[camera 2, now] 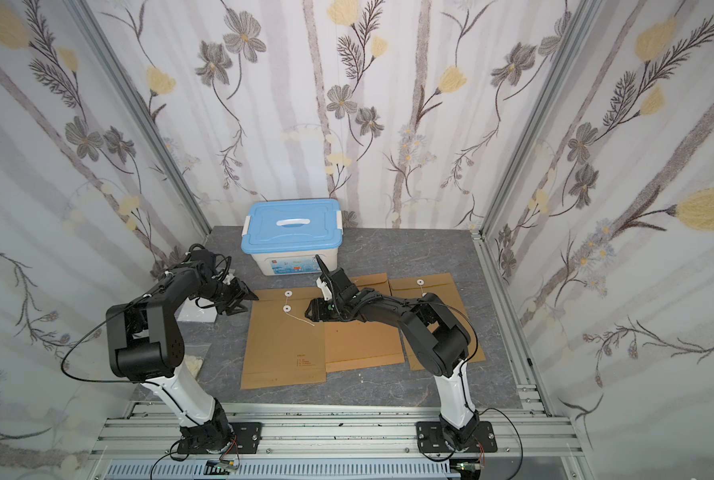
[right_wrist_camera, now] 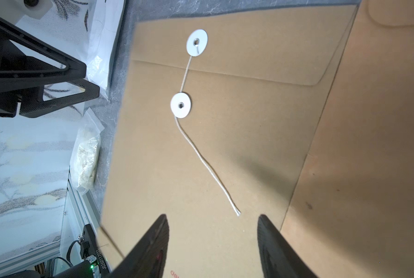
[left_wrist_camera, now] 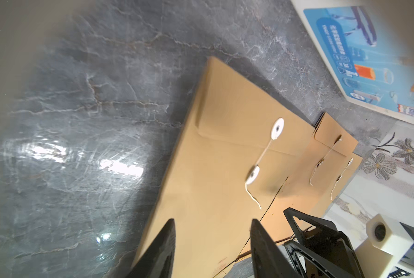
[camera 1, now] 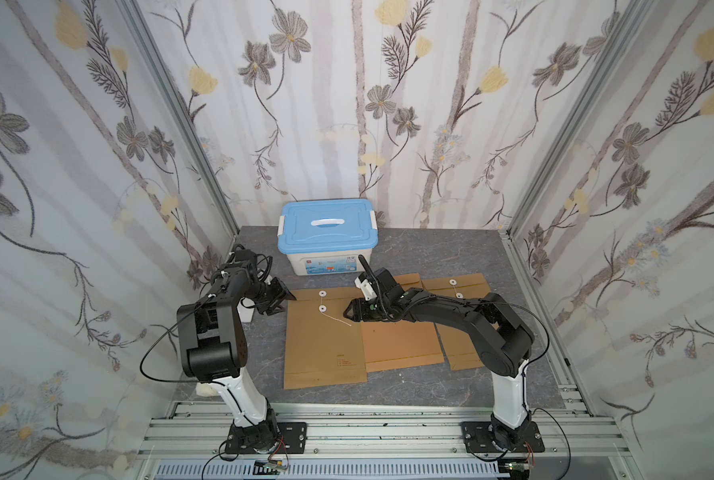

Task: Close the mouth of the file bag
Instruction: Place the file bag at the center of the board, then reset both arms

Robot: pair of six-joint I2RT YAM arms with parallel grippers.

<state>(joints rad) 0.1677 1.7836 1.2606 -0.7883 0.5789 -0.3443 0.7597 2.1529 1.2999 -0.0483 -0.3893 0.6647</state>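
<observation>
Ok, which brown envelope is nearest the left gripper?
The envelope at the row's left end, beside the left gripper; the middle one and right one lie farther off.

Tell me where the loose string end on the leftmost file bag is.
In a top view the string end lies on the leftmost file bag, trailing from its lower white disc, just in front of the open right pincer.

The left file bag (camera 1: 324, 345) overlaps the middle file bag (camera 1: 401, 345) — a storage box (camera 1: 328, 232) stands behind, on the table (camera 1: 263, 357).
</observation>
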